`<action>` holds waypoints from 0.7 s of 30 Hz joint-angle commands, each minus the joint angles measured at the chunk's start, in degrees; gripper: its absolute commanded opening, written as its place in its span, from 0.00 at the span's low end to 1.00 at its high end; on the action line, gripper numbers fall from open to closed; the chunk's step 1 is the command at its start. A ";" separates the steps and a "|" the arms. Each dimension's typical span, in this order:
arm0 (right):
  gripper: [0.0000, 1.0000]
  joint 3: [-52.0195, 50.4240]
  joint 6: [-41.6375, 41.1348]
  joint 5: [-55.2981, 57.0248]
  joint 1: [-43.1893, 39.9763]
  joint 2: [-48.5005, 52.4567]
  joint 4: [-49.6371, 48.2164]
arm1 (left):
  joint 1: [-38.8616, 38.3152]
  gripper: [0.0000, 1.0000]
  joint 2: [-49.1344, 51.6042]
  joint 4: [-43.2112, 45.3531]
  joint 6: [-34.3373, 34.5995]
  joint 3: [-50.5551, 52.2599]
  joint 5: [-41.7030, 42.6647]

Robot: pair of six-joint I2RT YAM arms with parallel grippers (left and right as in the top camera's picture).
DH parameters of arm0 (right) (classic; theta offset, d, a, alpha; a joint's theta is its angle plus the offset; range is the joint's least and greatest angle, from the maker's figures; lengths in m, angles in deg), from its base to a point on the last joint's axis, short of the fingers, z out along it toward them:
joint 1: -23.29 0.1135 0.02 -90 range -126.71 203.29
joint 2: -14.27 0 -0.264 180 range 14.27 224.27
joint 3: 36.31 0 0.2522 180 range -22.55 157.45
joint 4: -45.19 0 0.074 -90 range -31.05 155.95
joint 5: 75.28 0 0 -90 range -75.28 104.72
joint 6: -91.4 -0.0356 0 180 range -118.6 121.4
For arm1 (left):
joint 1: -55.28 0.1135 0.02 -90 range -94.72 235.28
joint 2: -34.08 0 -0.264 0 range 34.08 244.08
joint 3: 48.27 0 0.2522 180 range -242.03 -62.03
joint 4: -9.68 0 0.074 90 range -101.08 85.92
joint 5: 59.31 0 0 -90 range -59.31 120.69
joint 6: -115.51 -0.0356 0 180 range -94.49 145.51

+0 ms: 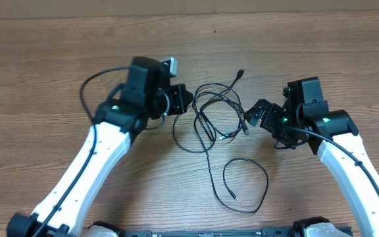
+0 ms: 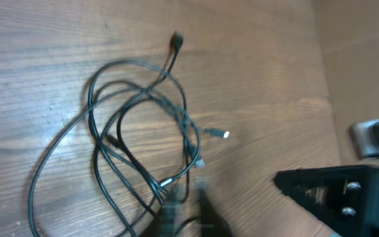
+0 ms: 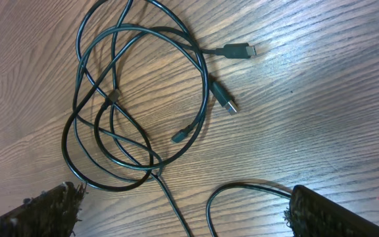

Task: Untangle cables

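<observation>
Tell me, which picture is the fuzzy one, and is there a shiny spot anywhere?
Left wrist view: fuzzy all over, and the cables look smeared. Right wrist view: sharp, with clear wood grain and a pale shiny patch on the table at the upper right. Overhead view: clear and evenly lit, with only soft shadows.

Below the cables (image 2: 137, 131), left tool (image 2: 189, 214) is blurred, cut by bottom edge, grip unreadable. Fingers (image 3: 45, 210) of right tool (image 3: 189, 210) cropped likewise.
</observation>
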 commanded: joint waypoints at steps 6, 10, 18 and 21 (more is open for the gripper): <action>1.00 1.22 0.68 0.59 -0.20 -0.42 -0.22 | -1.70 0.99 3.67 -5.44 0.26 -1.16 0.92; 1.00 1.22 0.68 0.59 -0.20 -0.42 -0.22 | -3.52 0.89 7.56 -5.20 6.40 -1.16 0.90; 1.00 1.22 0.68 0.59 -0.20 -0.42 -0.22 | -7.17 0.53 15.91 -3.69 21.59 -1.16 0.92; 1.00 1.22 0.68 0.59 -0.20 -0.42 -0.22 | -7.80 0.47 18.21 -1.86 22.45 -1.16 0.90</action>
